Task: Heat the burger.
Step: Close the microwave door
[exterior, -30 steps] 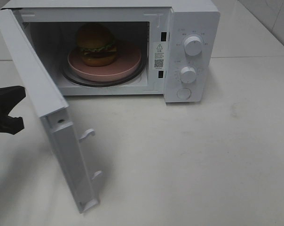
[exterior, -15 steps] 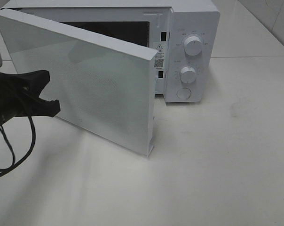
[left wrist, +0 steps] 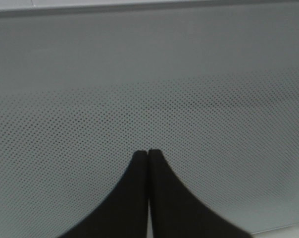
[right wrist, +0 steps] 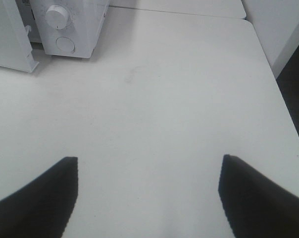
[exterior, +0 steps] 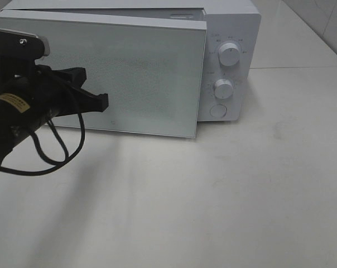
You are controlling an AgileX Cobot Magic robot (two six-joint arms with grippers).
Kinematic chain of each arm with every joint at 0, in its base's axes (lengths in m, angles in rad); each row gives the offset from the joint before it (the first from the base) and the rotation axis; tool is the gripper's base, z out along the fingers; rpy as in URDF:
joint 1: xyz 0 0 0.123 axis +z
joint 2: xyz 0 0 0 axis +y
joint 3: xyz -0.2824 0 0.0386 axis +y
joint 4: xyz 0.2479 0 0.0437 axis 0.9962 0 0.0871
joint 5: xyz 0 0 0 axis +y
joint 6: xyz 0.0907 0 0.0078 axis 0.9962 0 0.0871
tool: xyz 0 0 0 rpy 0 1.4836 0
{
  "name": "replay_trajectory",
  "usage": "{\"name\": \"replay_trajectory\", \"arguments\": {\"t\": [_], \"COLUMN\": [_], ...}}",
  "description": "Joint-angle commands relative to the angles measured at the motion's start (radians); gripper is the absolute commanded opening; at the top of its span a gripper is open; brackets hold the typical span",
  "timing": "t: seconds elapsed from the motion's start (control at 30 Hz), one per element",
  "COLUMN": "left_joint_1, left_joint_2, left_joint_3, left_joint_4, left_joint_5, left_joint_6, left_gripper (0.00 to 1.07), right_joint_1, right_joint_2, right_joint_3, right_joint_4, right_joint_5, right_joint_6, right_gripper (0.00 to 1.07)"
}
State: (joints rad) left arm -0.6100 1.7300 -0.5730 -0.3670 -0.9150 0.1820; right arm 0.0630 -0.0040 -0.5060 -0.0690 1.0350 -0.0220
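The burger is hidden behind the white microwave door (exterior: 140,72), which stands almost shut, its free edge still a little out from the microwave body (exterior: 230,22). My left gripper (exterior: 103,101) is shut and empty, its black tips against the outer face of the door on the left half. In the left wrist view the closed fingertips (left wrist: 148,151) press on the dotted door panel (left wrist: 189,99). My right gripper (right wrist: 148,163) is open and empty above bare table, and it does not show in the exterior view.
The microwave's control panel has an upper knob (exterior: 229,54), a lower knob (exterior: 223,87) and a round button (exterior: 217,110). A black cable (exterior: 51,156) hangs from my left arm. The white table (exterior: 224,195) spreads in front; its right edge (right wrist: 268,64) shows in the right wrist view.
The microwave door has swung from wide open to almost shut, covering the burger and pink plate. My left gripper moved right and forward with the door, pushing its outer face.
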Motion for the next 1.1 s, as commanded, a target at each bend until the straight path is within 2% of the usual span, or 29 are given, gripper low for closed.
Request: {"name": "replay_trajectory", "arguments": {"t": [0.03,0.13,0.2,0.4,0.47,0.57,0.63,0.93,1.1], "left_joint_1": [-0.011,-0.011,-0.011,-0.011,-0.011,-0.011,-0.011,-0.010,-0.008], "left_joint_2": [0.030,0.038,0.073,0.113,0.152,0.159,0.190,0.241,0.259], "left_joint_3": [-0.074,-0.091,-0.156,-0.216,-0.271,-0.281,-0.336,-0.415,-0.472], "left_joint_4": [-0.038,-0.043,-0.054,-0.054,-0.055,-0.055,-0.091,-0.134,-0.143], "left_joint_5": [0.015,0.024,0.065,0.065,0.069,0.075,0.113,0.112,0.115], "left_joint_6": [0.005,0.005,0.021,0.024,0.024,0.024,0.024,0.029,0.058], "left_gripper": [0.00,0.00,0.00,0.00,0.00,0.00,0.00,0.00,0.00], "right_joint_1": [-0.004,-0.004,-0.004,-0.004,-0.004,-0.004,-0.004,-0.004,-0.004], "right_joint_2": [-0.028,-0.028,-0.028,-0.028,-0.028,-0.028,-0.028,-0.028,-0.028], "right_joint_3": [-0.001,-0.001,-0.001,-0.001,-0.001,-0.001,-0.001,-0.001,-0.001], "right_joint_4": [0.003,0.003,0.003,0.002,0.002,0.002,0.002,0.002,0.002], "right_joint_5": [-0.001,-0.001,-0.001,-0.001,-0.001,-0.001,-0.001,-0.001,-0.001], "right_joint_6": [0.010,0.010,0.010,0.011,0.011,0.011,0.011,0.011,0.012], "right_gripper": [0.76,0.76,0.76,0.76,0.76,0.76,0.76,0.76,0.76]}}
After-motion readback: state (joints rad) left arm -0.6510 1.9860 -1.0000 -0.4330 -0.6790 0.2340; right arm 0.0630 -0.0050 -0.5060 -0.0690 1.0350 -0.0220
